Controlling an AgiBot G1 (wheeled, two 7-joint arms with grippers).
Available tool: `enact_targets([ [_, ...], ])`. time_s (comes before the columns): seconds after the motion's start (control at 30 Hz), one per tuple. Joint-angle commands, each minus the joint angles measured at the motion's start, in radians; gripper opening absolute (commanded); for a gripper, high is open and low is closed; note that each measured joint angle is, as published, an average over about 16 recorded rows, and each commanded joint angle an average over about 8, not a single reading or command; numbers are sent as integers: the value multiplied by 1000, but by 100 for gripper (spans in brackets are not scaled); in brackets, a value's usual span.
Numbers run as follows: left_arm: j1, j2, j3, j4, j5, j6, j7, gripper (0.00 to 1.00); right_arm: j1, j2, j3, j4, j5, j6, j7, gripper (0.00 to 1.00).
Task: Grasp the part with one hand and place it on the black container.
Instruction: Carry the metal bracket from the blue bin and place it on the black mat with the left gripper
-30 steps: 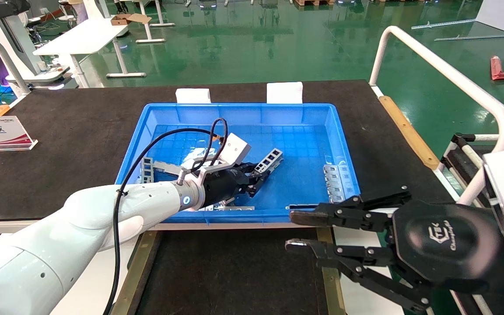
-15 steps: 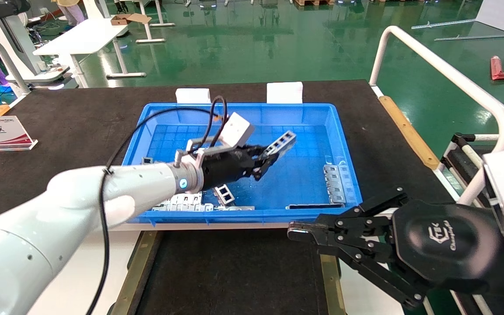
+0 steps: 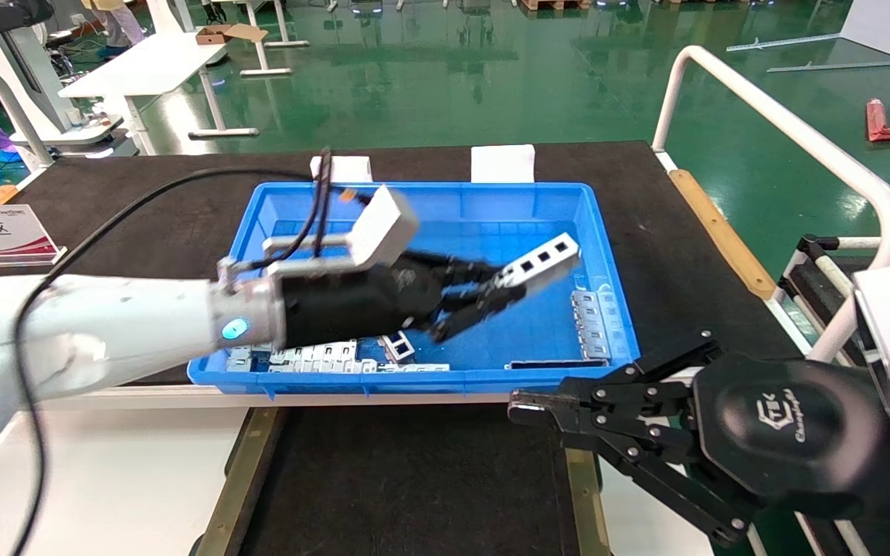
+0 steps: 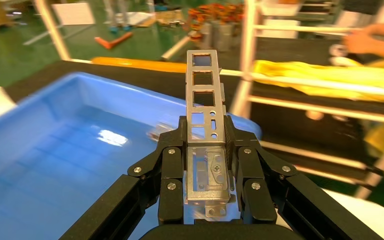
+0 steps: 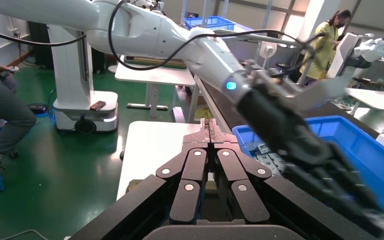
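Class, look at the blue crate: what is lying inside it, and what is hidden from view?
Inside the blue crate, grey metal pieces lie along the right wall and near front. The left gripper holds the part above. Its arm covers the crate's left floor.

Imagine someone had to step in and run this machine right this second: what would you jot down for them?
Left pincer: shut on the part, held in the air over the blue crate; the left wrist view shows the part clamped between both fingers.
Right pincer: shut, holding nothing, parked over the right edge of the black container.
Done: the part is picked and clear of the crate floor.
Left: carry it toward the robot over the crate's near wall, set it down on the black container, and let go.
Other metal pieces lie in the crate.
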Motion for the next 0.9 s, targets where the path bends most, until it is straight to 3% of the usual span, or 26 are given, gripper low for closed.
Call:
enact_targets([
  [0.03, 11, -37, -1, -28, -8, 57, 1, 0, 0, 0, 0, 0, 0, 0, 0, 0],
  [0.3, 157, -200, 8, -322, -28, 22, -55, 0, 0, 0, 0, 0, 0, 0, 0, 0],
  [0.6, 387, -370, 38, -639, -56, -218, -179, 0, 0, 0, 0, 0, 0, 0, 0, 0],
  [0.77, 510, -409, 59, -715, -87, -377, -252, 0, 0, 0, 0, 0, 0, 0, 0, 0],
  [0.9, 583, -393, 64, -716, -128, -501, -307, 0, 0, 0, -1, 0, 0, 0, 0, 0],
])
